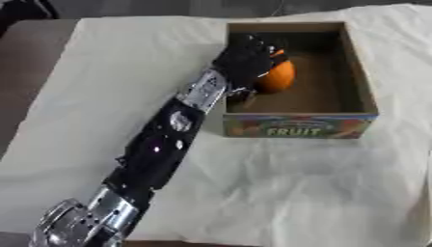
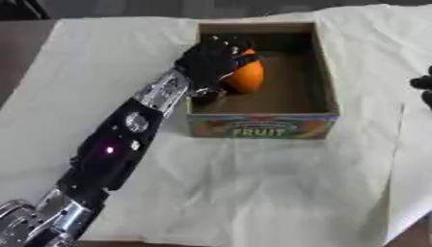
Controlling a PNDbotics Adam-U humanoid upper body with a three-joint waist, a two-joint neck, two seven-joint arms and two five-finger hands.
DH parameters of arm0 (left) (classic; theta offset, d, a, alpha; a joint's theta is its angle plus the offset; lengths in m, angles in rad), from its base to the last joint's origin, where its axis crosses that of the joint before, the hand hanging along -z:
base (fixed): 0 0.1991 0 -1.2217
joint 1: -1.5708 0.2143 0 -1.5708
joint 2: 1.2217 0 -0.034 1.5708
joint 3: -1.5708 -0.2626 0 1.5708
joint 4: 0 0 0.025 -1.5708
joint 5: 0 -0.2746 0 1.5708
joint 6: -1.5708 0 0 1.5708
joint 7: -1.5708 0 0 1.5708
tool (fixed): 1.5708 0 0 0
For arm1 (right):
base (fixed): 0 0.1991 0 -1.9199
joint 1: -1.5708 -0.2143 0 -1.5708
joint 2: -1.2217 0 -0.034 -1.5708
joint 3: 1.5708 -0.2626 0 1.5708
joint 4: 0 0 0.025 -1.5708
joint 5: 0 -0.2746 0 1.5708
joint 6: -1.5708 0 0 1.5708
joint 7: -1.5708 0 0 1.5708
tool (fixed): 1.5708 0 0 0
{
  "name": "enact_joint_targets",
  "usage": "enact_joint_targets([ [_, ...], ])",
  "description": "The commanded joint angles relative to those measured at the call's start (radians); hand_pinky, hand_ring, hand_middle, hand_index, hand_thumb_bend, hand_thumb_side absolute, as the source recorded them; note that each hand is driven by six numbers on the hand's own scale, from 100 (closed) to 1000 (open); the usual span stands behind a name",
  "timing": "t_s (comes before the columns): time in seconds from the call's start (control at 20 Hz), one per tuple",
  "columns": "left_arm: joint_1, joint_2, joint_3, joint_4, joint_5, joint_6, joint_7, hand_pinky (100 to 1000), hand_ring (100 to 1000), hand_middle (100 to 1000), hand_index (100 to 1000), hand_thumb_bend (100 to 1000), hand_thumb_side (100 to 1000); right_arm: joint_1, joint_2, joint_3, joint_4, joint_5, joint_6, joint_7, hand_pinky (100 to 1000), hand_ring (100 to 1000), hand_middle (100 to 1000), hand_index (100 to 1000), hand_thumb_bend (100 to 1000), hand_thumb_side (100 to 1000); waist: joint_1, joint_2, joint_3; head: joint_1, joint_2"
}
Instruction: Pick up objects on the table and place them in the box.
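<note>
An orange fruit (image 1: 278, 76) is held over the left side of the cardboard box (image 1: 358, 72), inside its walls. My left hand (image 1: 245, 58) reaches in over the box's left wall and its fingers curl round the orange. The box front carries a coloured label reading FRUIT (image 1: 293, 130). The box floor to the right of the orange is bare brown cardboard. My right hand (image 2: 425, 89) shows only as a dark sliver at the right edge of the right eye view; its fingers cannot be made out.
A cream cloth (image 1: 278, 188) covers the table, wrinkled in front of the box. The dark bare table top (image 1: 30, 53) shows at the far left. My left arm (image 1: 160, 144) lies diagonally across the cloth from the lower left corner.
</note>
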Motion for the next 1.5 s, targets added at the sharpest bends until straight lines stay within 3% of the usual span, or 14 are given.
enact_joint_targets([
  [0.05, -0.017, -0.006, 0.014, -0.044, 0.041, 0.023, 0.028, 621, 737, 820, 886, 452, 191, -0.004, -0.003, 0.005, -0.02, -0.009, 0.0, 0.007, 963, 924, 688, 835, 100, 999, -0.008, -0.02, -0.001, 0.002, -0.006],
  [0.35, -0.01, -0.001, 0.011, -0.155, 0.219, 0.056, 0.094, 563, 685, 806, 870, 396, 178, -0.001, -0.005, 0.006, -0.02, -0.008, 0.002, 0.011, 964, 924, 688, 835, 100, 998, -0.007, -0.021, 0.002, -0.001, -0.002],
  [0.4, -0.008, 0.003, 0.01, -0.183, 0.255, 0.062, 0.092, 552, 675, 803, 866, 317, 207, -0.001, -0.005, 0.006, -0.02, -0.008, 0.002, 0.01, 964, 925, 688, 835, 100, 999, -0.007, -0.022, 0.003, -0.003, -0.001],
  [0.45, -0.007, 0.007, 0.008, -0.21, 0.285, 0.068, 0.087, 552, 675, 803, 866, 381, 168, 0.0, -0.006, 0.005, -0.02, -0.007, 0.002, 0.01, 964, 925, 688, 835, 100, 999, -0.006, -0.022, 0.004, -0.004, -0.001],
  [0.8, 0.037, 0.052, -0.007, -0.464, 0.479, 0.121, 0.061, 491, 599, 758, 828, 284, 100, 0.004, -0.012, -0.003, -0.02, -0.005, -0.002, 0.003, 962, 924, 688, 835, 100, 998, -0.008, -0.028, 0.028, -0.023, 0.006],
  [1.15, 0.217, 0.143, -0.011, -0.749, 0.774, 0.163, 0.002, 429, 538, 738, 835, 187, 133, 0.01, -0.027, -0.028, -0.02, 0.001, -0.016, -0.024, 960, 921, 688, 834, 100, 998, -0.009, -0.038, 0.076, -0.073, 0.005],
  [1.5, 0.432, 0.258, 0.057, -0.994, 1.165, 0.269, -0.081, 354, 483, 709, 828, 107, 218, 0.018, -0.035, -0.043, -0.02, 0.009, -0.026, -0.043, 958, 921, 688, 833, 100, 998, -0.016, -0.041, 0.125, -0.123, 0.003],
])
